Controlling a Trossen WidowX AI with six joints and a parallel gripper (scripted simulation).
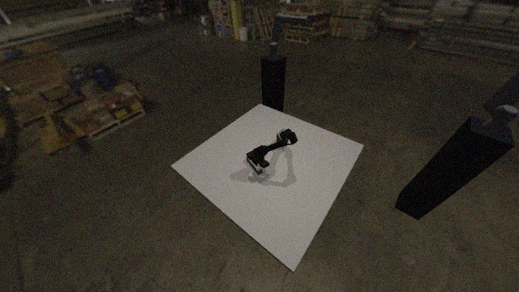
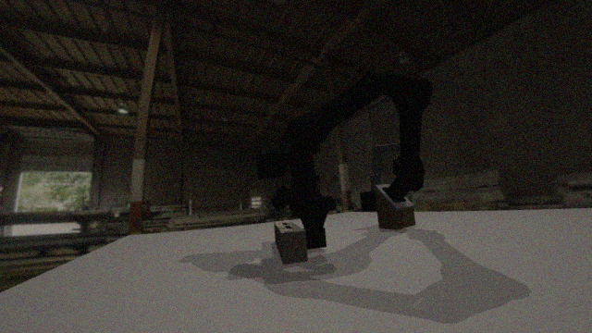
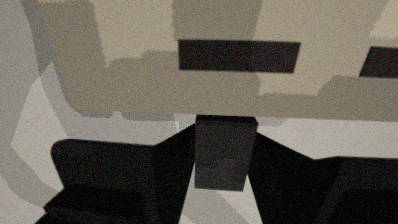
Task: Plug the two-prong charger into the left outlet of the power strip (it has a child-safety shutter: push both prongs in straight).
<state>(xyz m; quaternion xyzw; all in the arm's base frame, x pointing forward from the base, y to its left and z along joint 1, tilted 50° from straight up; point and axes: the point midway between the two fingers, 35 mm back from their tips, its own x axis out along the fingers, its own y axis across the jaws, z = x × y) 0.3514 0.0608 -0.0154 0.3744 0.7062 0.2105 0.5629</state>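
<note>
My gripper (image 3: 219, 130) (image 1: 289, 137) (image 2: 400, 191) is shut on the dark, box-shaped charger (image 3: 220, 167). In the wrist view the charger's front end meets the shaded lower edge of the beige power strip (image 3: 150, 95) (image 2: 393, 216) (image 1: 280, 135), and its prongs do not show. The strip's left outlet (image 3: 239, 56) is a dark slot straight ahead of the charger. The right outlet (image 3: 380, 62) lies at the frame's right edge. In the exterior view the strip stands on the white mat (image 2: 139, 287) (image 1: 284, 211), beside the gripper.
A tilted box stands by the arm's base (image 2: 311, 222). Two black pillars (image 1: 272, 81) (image 1: 450, 170) stand off the mat. Pallets with goods (image 1: 93, 109) lie far left.
</note>
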